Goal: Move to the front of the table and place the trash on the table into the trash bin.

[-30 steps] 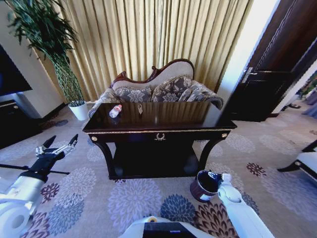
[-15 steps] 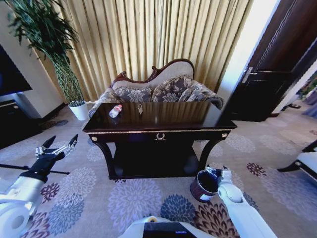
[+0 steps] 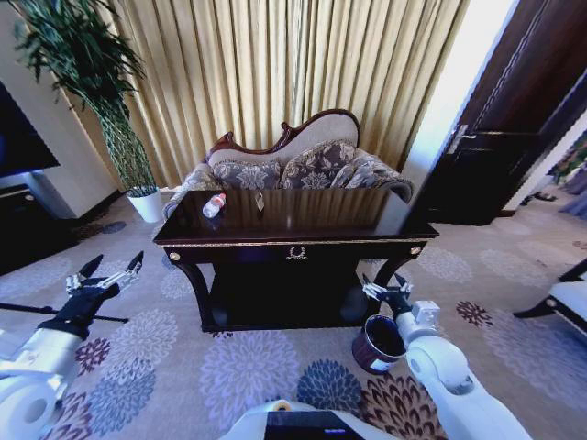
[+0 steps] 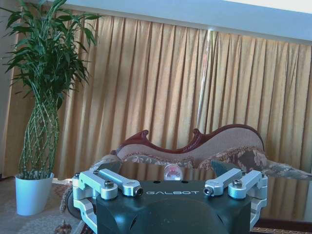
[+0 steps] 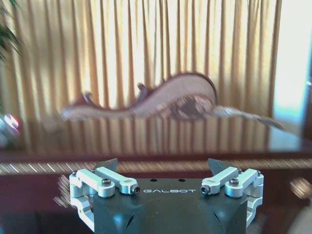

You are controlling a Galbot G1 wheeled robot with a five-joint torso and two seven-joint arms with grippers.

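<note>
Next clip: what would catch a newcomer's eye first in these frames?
The dark glossy table with gold trim stands at centre before a patterned sofa and gold curtains, a clear bottle lying near its back left corner. The right gripper, open, hangs above the brown trash bin on the flowered carpet, and the left gripper, open, is raised left of the table.

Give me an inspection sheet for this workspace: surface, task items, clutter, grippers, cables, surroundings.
Surface: table, dark and glossy, facing the robot.
Job's things: bottle lying near the table's left end; small wrapper beside it; bin on the carpet by the table's right leg.
Clutter: nothing seen.
Grippers: left gripper open, hanging left of the table; right gripper open, above the bin.
Cables: nothing seen.
Surroundings: sofa, curtains, potted plant, door.
</note>
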